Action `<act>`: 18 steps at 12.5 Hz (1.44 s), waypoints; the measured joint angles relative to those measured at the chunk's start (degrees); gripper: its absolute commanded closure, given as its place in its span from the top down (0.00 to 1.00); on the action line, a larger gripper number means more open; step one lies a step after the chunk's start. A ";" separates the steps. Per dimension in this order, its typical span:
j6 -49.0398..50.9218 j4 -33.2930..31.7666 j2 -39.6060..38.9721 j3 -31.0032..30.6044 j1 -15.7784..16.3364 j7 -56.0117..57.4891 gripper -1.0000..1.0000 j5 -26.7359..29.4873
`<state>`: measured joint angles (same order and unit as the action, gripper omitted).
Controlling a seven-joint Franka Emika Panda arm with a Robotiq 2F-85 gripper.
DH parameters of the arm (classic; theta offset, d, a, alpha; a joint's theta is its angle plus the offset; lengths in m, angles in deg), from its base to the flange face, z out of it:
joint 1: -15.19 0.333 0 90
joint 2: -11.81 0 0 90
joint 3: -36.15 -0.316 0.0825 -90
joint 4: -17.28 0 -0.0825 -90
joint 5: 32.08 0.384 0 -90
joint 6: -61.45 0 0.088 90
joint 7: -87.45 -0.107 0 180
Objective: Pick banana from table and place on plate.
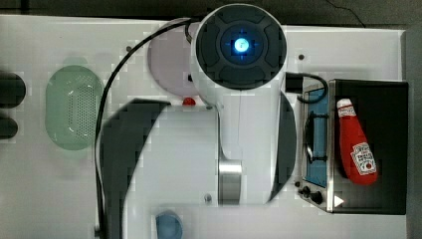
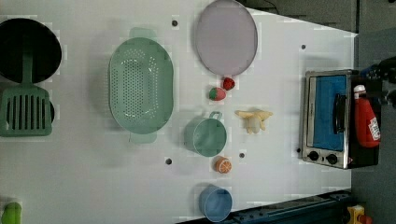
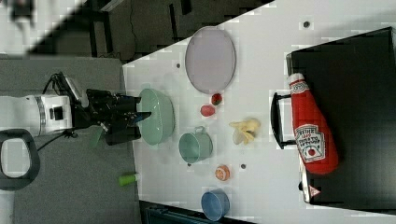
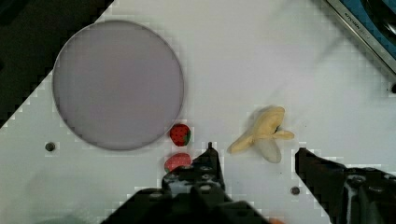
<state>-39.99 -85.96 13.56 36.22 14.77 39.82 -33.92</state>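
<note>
From overhead, the top view gives us mostly the arm (image 1: pixel 219 124). Our left and right views look down on the table (image 2: pixel 93 186), sharing the plate (image 2: pixel 226 37) at upper centre. Our wrist view looks down closer.

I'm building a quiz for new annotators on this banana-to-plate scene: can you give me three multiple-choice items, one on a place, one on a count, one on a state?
1. In the left view, where does the banana lie?
A. On the plate
B. On the table between the mint pot and the toaster oven
C. Inside the basket

2. How many small red strawberries lie just beside the plate?
A. None
B. Two
C. Four

3. What state is the gripper in?
A. Open and empty
B. Shut on the banana
C. Shut on a strawberry

Answers:
1 B: it rests on the white table, with the mint pot on one side and the toaster oven on the other.
2 B: two strawberries sit by its rim.
3 A: the wrist view shows the fingers apart above the banana, nothing between them.
</note>
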 measured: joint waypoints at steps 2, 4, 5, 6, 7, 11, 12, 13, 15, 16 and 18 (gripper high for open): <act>11.03 -11.81 12.81 1.33 -0.98 0.01 0.90 -1.26; 13.64 -18.18 24.44 3.66 -1.22 0.04 1.00 -2.15; 12.51 -18.74 28.52 4.50 -1.47 0.04 1.00 -1.97; 10.07 -17.74 30.73 4.74 -1.71 0.03 1.00 -1.86; 6.78 -17.07 31.82 5.16 -1.35 0.03 1.00 -1.90; -4.67 -19.19 22.69 3.72 -2.14 0.06 1.00 -2.35; -10.03 -21.21 18.03 2.79 -2.07 0.07 1.00 -2.35; -13.82 -23.44 13.14 2.24 -1.28 0.06 1.00 -2.55; -20.93 -29.82 4.81 0.55 -0.68 0.05 1.00 -1.37; -23.11 -32.17 0.66 0.53 -0.25 0.05 1.00 -0.22; -29.40 -35.87 -6.30 2.51 0.92 0.17 1.00 -0.30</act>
<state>-69.39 -121.82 7.26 38.73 15.70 39.99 -34.22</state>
